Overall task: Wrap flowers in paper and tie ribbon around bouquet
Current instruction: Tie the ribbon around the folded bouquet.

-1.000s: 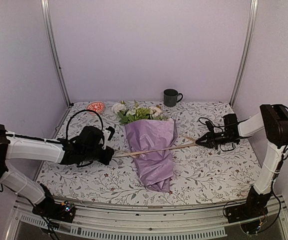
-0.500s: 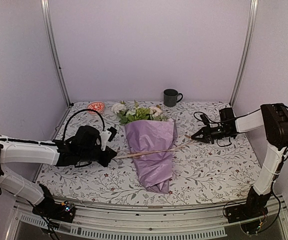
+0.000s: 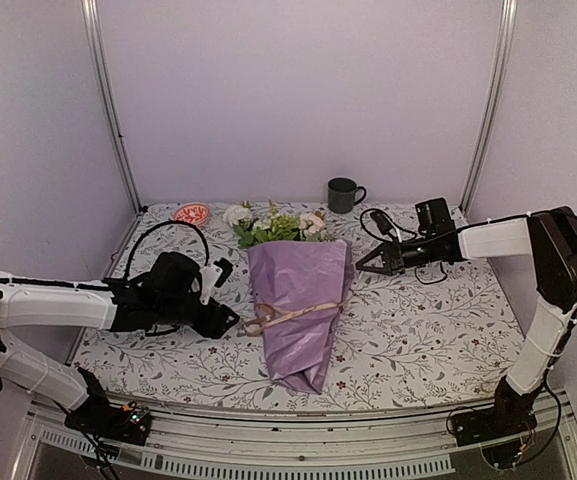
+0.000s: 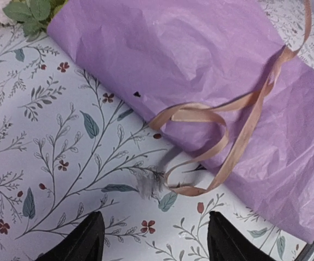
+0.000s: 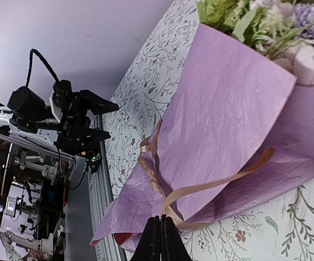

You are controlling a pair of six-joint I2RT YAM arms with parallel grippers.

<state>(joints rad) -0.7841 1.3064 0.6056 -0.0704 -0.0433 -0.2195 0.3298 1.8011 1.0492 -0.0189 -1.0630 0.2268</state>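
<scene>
The bouquet lies in mid-table: lilac paper (image 3: 298, 295) rolled into a cone around the flowers (image 3: 273, 226), blooms toward the back. The beige ribbon (image 3: 293, 314) crosses the cone's middle in slack loops. In the left wrist view the ribbon (image 4: 200, 115) curls off the paper (image 4: 189, 60) onto the cloth. My left gripper (image 4: 157, 242) stands open just short of that loop, with nothing between its fingers (image 4: 86, 243). Over at the cone's right edge, my right gripper (image 3: 358, 269) is shut. In its wrist view the ribbon (image 5: 170, 198) runs up to the closed tips (image 5: 160, 220).
A dark mug (image 3: 343, 195) stands at the back, right of the flowers. A small red-patterned disc (image 3: 192, 212) lies at the back left. The floral table cloth (image 3: 418, 330) covers the whole table. Metal frame posts rise at both back corners.
My left gripper has opened and let the ribbon go. The ribbon, taut between both grippers before, now lies slack on the paper. My right gripper has moved left and back, up to the bouquet.
</scene>
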